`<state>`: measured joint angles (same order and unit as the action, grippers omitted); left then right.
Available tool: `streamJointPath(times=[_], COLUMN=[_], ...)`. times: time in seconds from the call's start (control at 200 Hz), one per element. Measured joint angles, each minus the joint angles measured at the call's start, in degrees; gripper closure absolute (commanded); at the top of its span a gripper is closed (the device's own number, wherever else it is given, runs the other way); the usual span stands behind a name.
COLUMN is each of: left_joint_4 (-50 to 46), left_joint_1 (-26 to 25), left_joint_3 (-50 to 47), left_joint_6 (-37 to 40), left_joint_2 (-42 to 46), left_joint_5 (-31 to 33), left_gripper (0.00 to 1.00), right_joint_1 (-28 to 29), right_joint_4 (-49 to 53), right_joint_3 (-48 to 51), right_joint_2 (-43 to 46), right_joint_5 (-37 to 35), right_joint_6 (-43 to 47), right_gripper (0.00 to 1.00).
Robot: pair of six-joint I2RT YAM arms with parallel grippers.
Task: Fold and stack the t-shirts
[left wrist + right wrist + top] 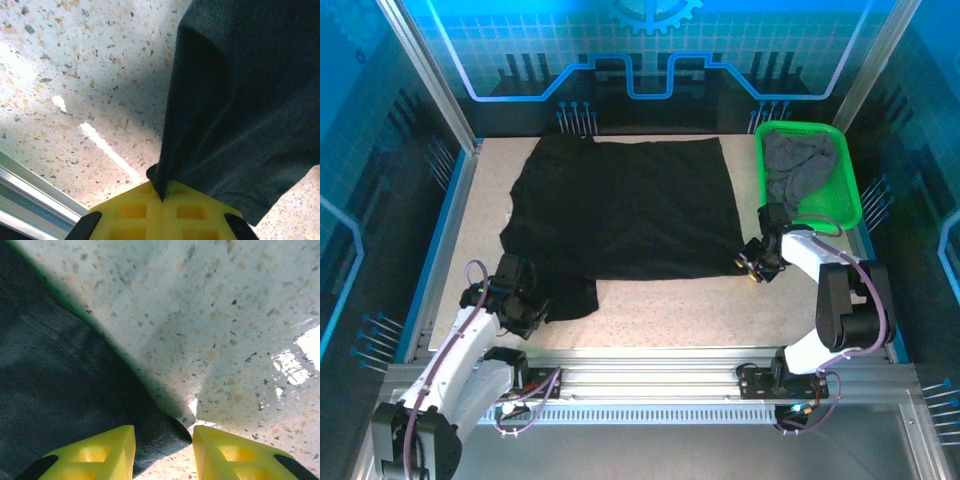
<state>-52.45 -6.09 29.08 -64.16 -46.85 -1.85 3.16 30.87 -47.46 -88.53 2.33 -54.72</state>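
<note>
Left tool [161, 199]: fingers pressed together, clamped on the edge of the black shirt [240, 100] at its near left sleeve.
Right tool [164, 440]: fingers apart, set either side of the shirt's near right corner, which lies flat on the bench [720, 310], not pinched.
Black shirt spread: across the far half of the bench, between both tools.
Grey shirt [800, 165]: crumpled in the green basket [850, 205], far right.

The black t-shirt [630, 205] was matt, soft cloth; the surface [700, 305] was glossy, speckled, stone-like; the basket [798, 126] was shiny green plastic mesh.
</note>
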Motion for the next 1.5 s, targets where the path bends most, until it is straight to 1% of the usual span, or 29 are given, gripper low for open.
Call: streamJointPath(times=[0.115,0.175,0.3,0.42,0.5,0.63,0.685,0.77,0.865,1.0,1.121,1.296,1.381,1.501], left_joint_4=[0.0,0.0,0.0,-0.02,-0.02,-0.85,-1.51,-2.43,-3.5,-6.54,-11.45,-18.97,-18.97,-16.74], left_joint_1=[0.0,0.0,0.0,0.0,0.0,0.0,0.0,0.0,0.0,0.0,0.0,-0.04,-0.09,-0.09], left_joint_3=[0.0,0.0,0.0,0.02,0.02,0.83,1.84,3.8,5.99,8.68,10.71,11.08,8.96,6.64], left_joint_6=[0.0,0.0,0.0,0.02,0.02,0.07,0.24,0.85,1.36,1.33,1.11,-1.11,-2.89,-4.7], left_joint_2=[0.0,0.0,0.0,0.0,0.0,0.0,0.0,0.04,0.76,3.67,7.69,16.31,18.49,16.22], left_joint_5=[-0.13,-0.13,-0.17,-0.35,-0.35,-0.31,-0.07,0.35,0.55,0.57,0.59,0.48,-0.66,-1.42], left_gripper=[1.0,1.0,1.0,1.0,1.0,1.0,1.0,1.0,1.0,1.0,1.0,1.0,1.0,1.0], right_joint_1=[0.0,0.0,0.0,0.04,0.02,-0.02,0.11,0.17,0.28,0.66,1.03,2.14,3.15,3.91], right_joint_4=[0.31,0.13,-0.17,-0.09,1.27,3.56,2.62,2.05,2.58,6.82,11.45,18.05,19.87,20.83], right_joint_3=[0.57,1.62,2.47,1.25,0.15,-1.36,-2.1,-3.85,-4.42,-4.63,-4.46,1.42,3.91,4.09], right_joint_2=[0.59,1.42,1.53,-0.92,-1.9,-3.17,-3.65,-3.72,-0.81,7.85,14.75,24.46,25.59,22.21], right_joint_5=[0.11,0.15,0.92,1.25,1.14,0.57,0.98,0.22,-1.22,-3.58,-5.18,-6.43,-6.14,-5.79], right_joint_6=[-1.46,-1.95,-2.32,-2.32,-2.49,-3.08,-2.89,-3.17,-3.13,-2.29,-1.25,-0.72,-0.72,-0.7], right_gripper=[0.61,0.6,0.64,0.68,0.73,0.94,1.0,1.0,1.0,1.0,1.0,1.0,1.0,1.0])
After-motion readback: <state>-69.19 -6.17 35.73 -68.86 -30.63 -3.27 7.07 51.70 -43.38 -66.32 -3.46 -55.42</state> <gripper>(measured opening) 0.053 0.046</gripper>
